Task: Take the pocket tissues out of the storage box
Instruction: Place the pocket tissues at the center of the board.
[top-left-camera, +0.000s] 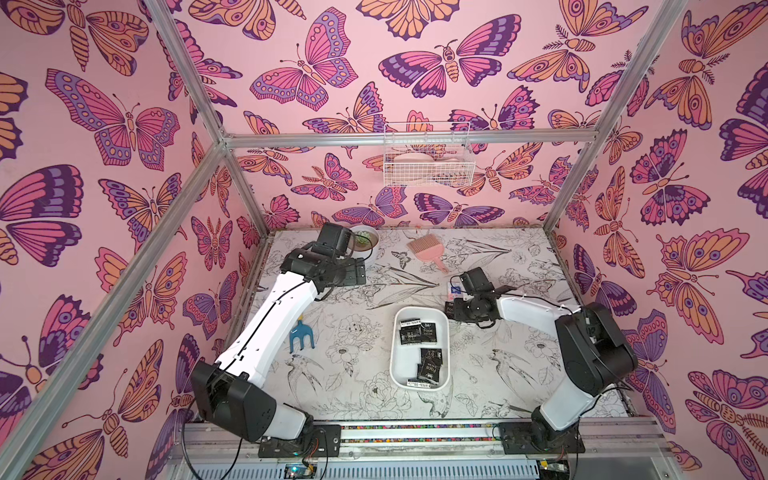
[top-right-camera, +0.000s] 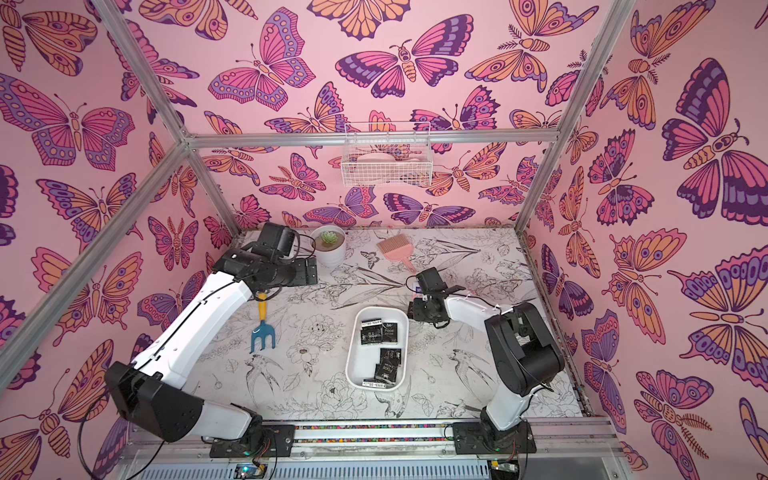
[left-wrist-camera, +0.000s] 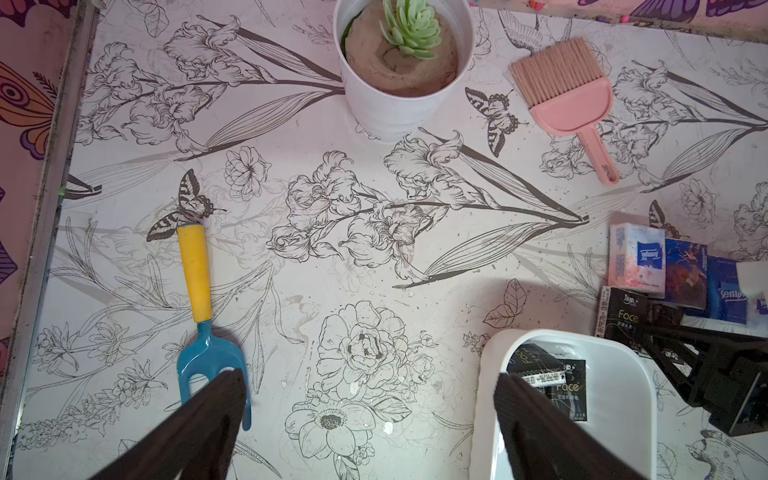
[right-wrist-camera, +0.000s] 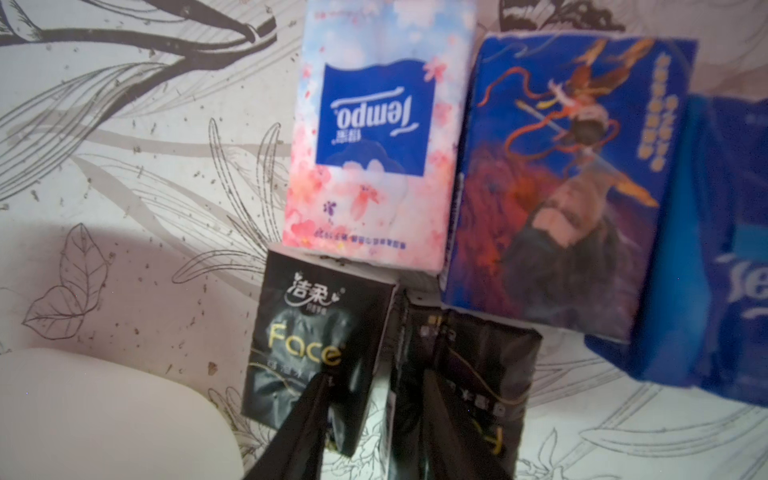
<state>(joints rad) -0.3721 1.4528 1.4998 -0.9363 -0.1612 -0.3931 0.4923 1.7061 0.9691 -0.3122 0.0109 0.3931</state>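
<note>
Tissues (top-left-camera: 430, 363): roughly half out, by my guess. Five, maybe six, black ones lay in the box (top-left-camera: 405, 365), just beside the right gripper (right-wrist-camera: 376, 378). Five were out on the table (right-wrist-camera: 116, 124), under and just ahead of that gripper: a Face packet (right-wrist-camera: 303, 345), another black packet (right-wrist-camera: 490, 365), one pink-white packet (right-wrist-camera: 370, 137), two blue packets (right-wrist-camera: 561, 187). Its jaws stood part-way apart over the two black ones; couldn't tell if either was pinched. So the box ones were left to move. Left gripper (left-wrist-camera: 370, 376) was spread wide, empty, box near it. Also one pot (left-wrist-camera: 399, 104), one brush (left-wrist-camera: 565, 99), one fork (left-wrist-camera: 199, 316), one basket (top-left-camera: 426, 162).
</note>
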